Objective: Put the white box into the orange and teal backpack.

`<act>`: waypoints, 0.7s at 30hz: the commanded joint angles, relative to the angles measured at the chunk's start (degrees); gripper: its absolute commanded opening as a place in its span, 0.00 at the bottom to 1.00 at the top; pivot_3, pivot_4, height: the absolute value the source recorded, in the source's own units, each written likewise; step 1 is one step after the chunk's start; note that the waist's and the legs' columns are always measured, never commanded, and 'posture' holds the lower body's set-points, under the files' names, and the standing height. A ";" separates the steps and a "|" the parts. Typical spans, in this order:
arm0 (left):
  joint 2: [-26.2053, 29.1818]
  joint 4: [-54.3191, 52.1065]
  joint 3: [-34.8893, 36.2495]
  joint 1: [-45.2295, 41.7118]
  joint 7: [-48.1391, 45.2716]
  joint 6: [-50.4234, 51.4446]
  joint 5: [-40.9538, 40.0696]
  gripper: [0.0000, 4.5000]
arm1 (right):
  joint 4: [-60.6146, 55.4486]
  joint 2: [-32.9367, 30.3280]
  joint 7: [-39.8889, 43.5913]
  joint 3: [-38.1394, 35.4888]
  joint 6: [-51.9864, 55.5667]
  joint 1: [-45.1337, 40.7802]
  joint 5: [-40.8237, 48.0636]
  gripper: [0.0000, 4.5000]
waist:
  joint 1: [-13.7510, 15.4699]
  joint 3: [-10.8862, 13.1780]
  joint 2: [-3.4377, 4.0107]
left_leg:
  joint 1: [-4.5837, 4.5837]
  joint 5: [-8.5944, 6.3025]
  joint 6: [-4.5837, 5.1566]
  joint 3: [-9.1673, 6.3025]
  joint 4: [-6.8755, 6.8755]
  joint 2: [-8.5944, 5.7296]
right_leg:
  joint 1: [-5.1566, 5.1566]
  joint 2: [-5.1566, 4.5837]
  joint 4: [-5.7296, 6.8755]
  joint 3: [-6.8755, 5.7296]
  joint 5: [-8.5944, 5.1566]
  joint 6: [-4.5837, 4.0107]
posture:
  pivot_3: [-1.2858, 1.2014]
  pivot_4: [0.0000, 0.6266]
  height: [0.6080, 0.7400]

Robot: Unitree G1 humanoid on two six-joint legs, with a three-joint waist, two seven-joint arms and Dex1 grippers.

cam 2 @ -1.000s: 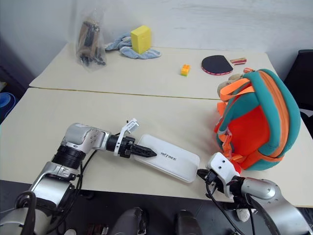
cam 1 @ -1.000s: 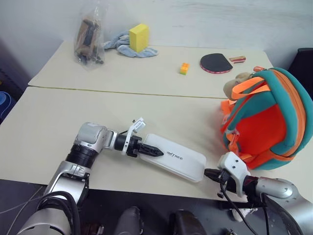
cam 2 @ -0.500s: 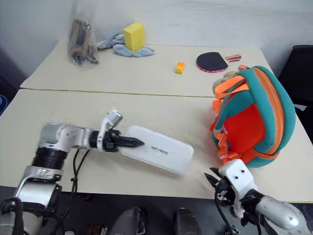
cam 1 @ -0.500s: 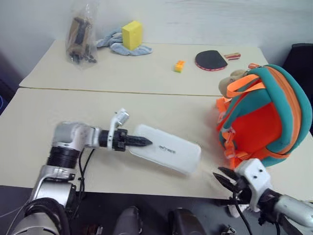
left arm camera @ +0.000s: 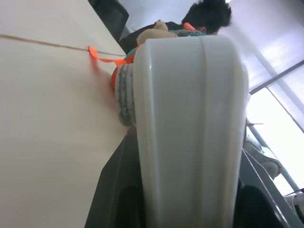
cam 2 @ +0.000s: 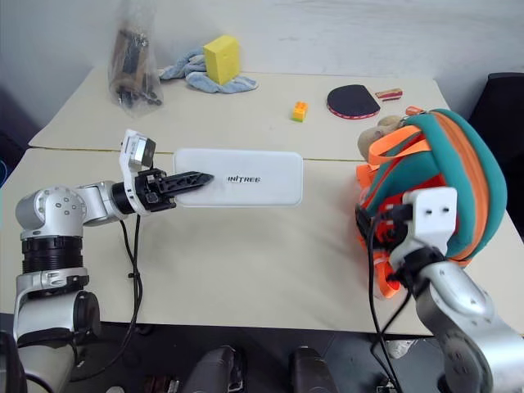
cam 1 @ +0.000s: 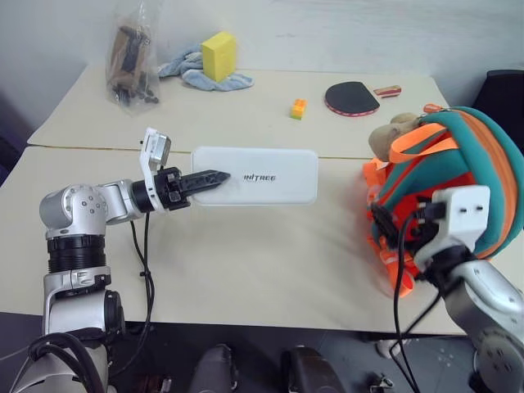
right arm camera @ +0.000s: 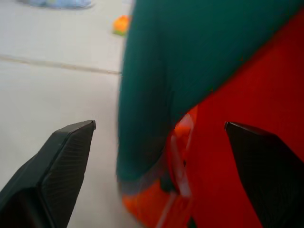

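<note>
Table (cam 1: 246, 270) pretty big, two tan tops butted together, seam running side to side. Orange and teal backpack (cam 1: 458, 176) sits near right edge, puffy, tan plush toy (cam 1: 391, 135) on its far side. White box (cam 1: 258, 176) held above table over seam, long axis side to side, lettered top facing up, free end pointing at backpack. Left gripper (cam 1: 205, 178) clamped on box's left end, level. Right gripper (cam 1: 393, 229) jaws spread wide, nothing in them, right up against backpack's lower front. Far edge: black paddle (cam 1: 352, 98), yellow sponge block (cam 1: 219, 56), small orange brick (cam 1: 299, 108).
</note>
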 commanded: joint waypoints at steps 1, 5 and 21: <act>-0.13 -0.18 0.74 -1.58 0.28 -2.02 -1.00 0.29 | 5.92 2.57 -2.27 0.14 -2.65 -6.75 -1.41 0.99 | -0.17 0.01 0.02 | -0.02 0.03 -0.04 0.02 -0.01 0.02 | -0.07 0.02 0.06 0.01 0.00 0.00 | 0.52 0.24 1.00; -0.70 0.20 0.46 -1.96 1.70 -3.74 -0.54 0.29 | 15.63 2.08 -0.73 1.83 -9.92 -11.64 -6.92 0.91 | -0.17 0.01 0.02 | -0.03 0.08 -0.08 0.05 -0.05 0.04 | -0.17 0.04 0.19 0.02 -0.02 -0.04 | 0.52 0.24 1.00; 1.85 7.25 1.54 -6.63 1.56 -13.21 0.51 0.29 | 8.44 -15.92 35.42 0.78 -11.86 -4.66 12.57 0.01 | -0.13 0.08 -0.03 | -0.06 0.08 -0.06 0.05 -0.04 0.07 | -0.14 0.06 0.17 -0.02 -0.02 -0.04 | 0.52 0.24 1.00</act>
